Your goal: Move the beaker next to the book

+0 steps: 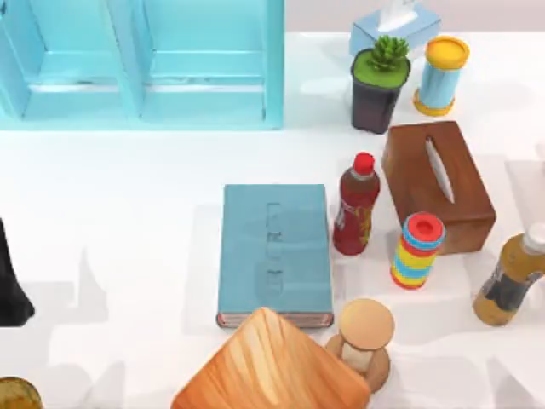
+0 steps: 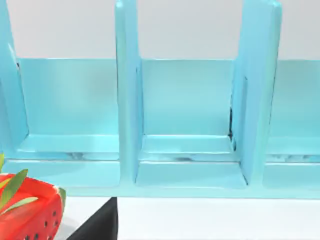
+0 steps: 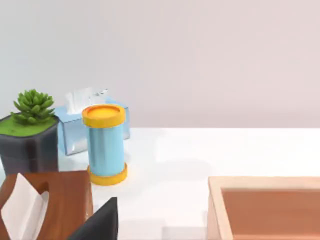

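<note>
The beaker is out of view. The book (image 1: 274,251), a large flat teal-blue hardcover with a reddish-brown page edge, lies at the middle of the table. My left arm (image 1: 10,285) is a dark shape at the table's left edge, well apart from the book. A dark part of my left gripper (image 2: 97,227) faces the teal shelf (image 2: 187,115). A dark part of my right gripper (image 3: 97,222) sits beside the brown tissue box (image 3: 45,205), at the table's right.
Right of the book stand a red-capped bottle (image 1: 356,206), the brown tissue box (image 1: 438,183), a striped stacking toy (image 1: 417,250) and an amber bottle (image 1: 509,277). A wooden block (image 1: 272,366) and a wooden mushroom (image 1: 364,336) sit in front. The teal shelf (image 1: 140,64) is behind.
</note>
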`<state>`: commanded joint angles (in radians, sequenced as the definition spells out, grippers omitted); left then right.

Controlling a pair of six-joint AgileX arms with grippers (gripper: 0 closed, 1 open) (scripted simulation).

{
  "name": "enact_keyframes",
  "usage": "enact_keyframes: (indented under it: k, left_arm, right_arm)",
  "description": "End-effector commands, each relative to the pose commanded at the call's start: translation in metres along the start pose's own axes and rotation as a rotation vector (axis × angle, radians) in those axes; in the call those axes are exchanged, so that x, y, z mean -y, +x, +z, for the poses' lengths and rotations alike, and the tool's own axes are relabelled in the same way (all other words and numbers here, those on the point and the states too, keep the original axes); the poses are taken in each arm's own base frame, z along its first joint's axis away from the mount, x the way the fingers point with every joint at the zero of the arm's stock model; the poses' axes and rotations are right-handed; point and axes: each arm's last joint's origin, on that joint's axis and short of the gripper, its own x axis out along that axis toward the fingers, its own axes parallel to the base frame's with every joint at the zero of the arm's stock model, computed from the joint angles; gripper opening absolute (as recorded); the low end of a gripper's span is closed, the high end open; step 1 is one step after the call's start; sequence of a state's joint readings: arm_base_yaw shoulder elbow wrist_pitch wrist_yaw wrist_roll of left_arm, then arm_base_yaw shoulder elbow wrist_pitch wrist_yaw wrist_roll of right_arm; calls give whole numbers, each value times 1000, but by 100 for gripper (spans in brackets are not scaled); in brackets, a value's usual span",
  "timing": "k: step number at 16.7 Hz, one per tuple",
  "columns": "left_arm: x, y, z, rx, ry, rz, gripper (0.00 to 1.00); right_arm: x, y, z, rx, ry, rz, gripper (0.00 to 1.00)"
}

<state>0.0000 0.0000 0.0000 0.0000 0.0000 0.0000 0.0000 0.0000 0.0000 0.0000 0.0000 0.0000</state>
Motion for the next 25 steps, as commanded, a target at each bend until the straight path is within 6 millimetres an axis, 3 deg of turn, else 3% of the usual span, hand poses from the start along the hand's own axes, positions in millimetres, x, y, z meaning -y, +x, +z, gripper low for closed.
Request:
enact_keyframes:
  k: [4,7,11,16,20,25]
  left_arm:
    - [0,1,3,-23,27,2,100]
    - [-1,4,14,-119,144,0,100]
    - [-3,19,37,-338,410,-35,100]
    - [-15,58,63,-683,804,-194,100]
    - [-37,97,73,-942,1069,-428,100]
    - [-86,128,73,-1157,1241,-778,100]
  right_arm:
    - [0,0,0,0,0,0,100]
    - [0,0,0,0,0,0,100]
    - [0,0,0,0,0,0,100]
    - [0,0,0,0,0,0,100]
    - [0,0,0,0,0,0,100]
    - [0,0,0,0,0,0,100]
